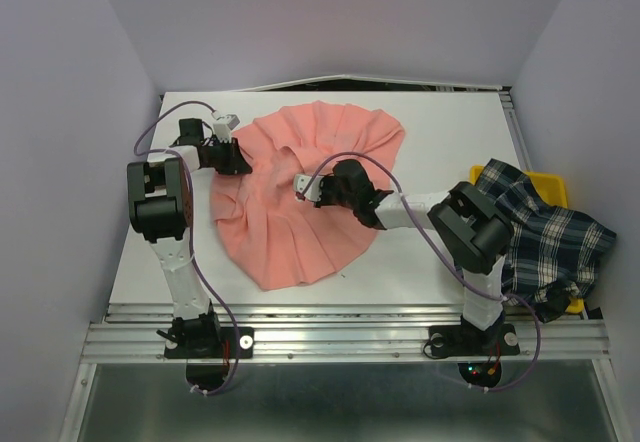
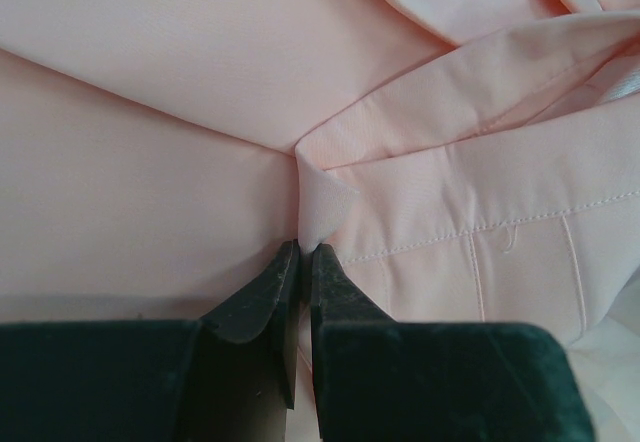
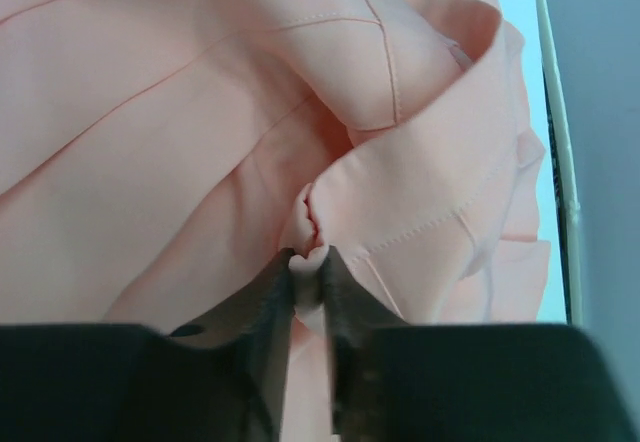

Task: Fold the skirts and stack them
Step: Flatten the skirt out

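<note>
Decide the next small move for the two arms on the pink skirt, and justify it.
Probably lift both grippers together slightly. The left gripper and right gripper are each shut on a pinch of the pink skirt, which lies spread and rumpled on the table, so raising the cloth would let it be folded over.

One skirt (image 1: 285, 237) on table (image 1: 440, 127), other skirt (image 1: 545, 237) on bin (image 1: 551, 182).

salmon-pink skirt (image 1: 310, 187), navy-green plaid skirt (image 1: 545, 237)
</note>
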Robot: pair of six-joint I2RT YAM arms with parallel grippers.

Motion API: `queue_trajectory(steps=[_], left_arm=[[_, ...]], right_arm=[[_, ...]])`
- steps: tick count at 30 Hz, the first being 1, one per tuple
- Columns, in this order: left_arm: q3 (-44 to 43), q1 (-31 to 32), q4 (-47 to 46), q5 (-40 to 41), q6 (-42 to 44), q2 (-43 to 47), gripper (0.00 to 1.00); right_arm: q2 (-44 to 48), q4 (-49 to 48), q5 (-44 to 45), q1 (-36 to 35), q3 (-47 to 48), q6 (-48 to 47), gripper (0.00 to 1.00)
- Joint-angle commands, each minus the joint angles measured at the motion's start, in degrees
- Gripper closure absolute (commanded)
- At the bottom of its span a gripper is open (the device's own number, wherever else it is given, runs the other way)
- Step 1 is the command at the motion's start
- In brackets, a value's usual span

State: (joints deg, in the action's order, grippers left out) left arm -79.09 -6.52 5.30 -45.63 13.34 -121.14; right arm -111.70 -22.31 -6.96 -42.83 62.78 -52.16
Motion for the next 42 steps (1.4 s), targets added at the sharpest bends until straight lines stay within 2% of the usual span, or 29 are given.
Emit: queue_trajectory(steps=[1,3,7,14,22,27,33,36,42], left_arm=[[2.2,-0.5,1.6,3.3,1.2,0.1,1.0],[1.5,-0.6,2.4,2.9,1.5,1.5,1.0],[-1.8,-0.9,5.8,3.0,3.6,4.9,1.0],[-7.4,-2.5,11.5,1.7,8.2,17.3,1.0],[-7.0,-2.9,10.3,-1.0,11.2,32.8,1.0],[-6.5,-3.7,4.8,-0.5,11.5,41.3,1.0],[-7.4,-3.7,-2.0,0.2,9.4,48.4,1.0],[-8.9,-3.8,-1.0,1.3,7.0,50.4,1.0],[-3.9,-3.7,2.5,1.9,8.9,60.6,1.0]], right_arm=[[-0.7,-8.2,5.2,-0.2,1.4,1.5,0.84],[0.3,-7.9,6.2,1.0,2.9,2.9,0.99],[3.2,-4.1,6.3,3.4,7.2,6.5,0.99],[11.7,11.3,3.5,12.6,17.8,16.2,0.99],[17.9,17.7,1.1,16.8,24.8,19.6,0.99],[19.9,18.9,0.5,20.5,31.4,22.7,0.99],[23.3,21.4,0.5,21.3,37.7,24.2,0.99],[26.2,25.0,0.0,21.3,39.3,24.7,0.99],[34.3,34.8,-6.0,21.3,37.3,25.3,0.99]])
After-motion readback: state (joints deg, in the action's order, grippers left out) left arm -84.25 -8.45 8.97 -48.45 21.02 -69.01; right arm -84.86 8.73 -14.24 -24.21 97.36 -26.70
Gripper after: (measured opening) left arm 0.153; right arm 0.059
